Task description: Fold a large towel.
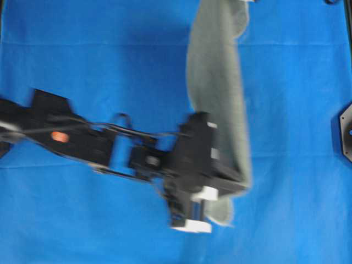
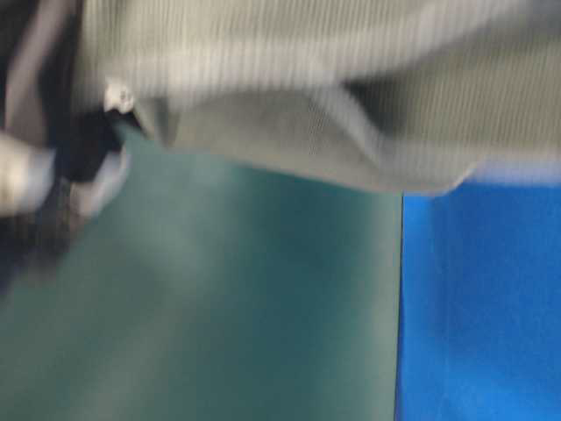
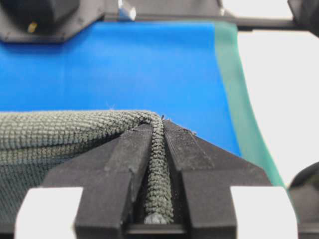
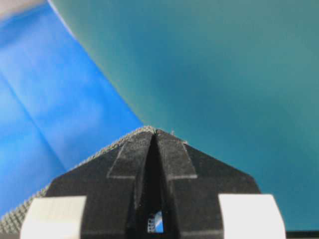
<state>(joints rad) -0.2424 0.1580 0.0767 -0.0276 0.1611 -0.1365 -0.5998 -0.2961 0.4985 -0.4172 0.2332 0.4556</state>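
The grey-green towel point(image 1: 217, 82) hangs in the air as a long band running from the top edge of the overhead view down to my left gripper point(image 1: 237, 179), which has reached across to right of centre. In the left wrist view the left gripper point(image 3: 162, 124) is shut on the towel's rolled edge, and the cloth point(image 3: 60, 132) trails off to the left. My right gripper point(image 4: 155, 132) is shut with a thin line of towel point(image 4: 15, 214) pinched at its tips; it lies beyond the top of the overhead view. The table-level view is blurred, with the towel point(image 2: 307, 88) filling its top.
A bright blue sheet point(image 1: 82, 55) covers the whole table. A black mount point(image 1: 345, 132) sits at the right edge. A green backdrop point(image 4: 224, 74) stands behind the table. The left arm point(image 1: 60, 135) stretches across the sheet from the left.
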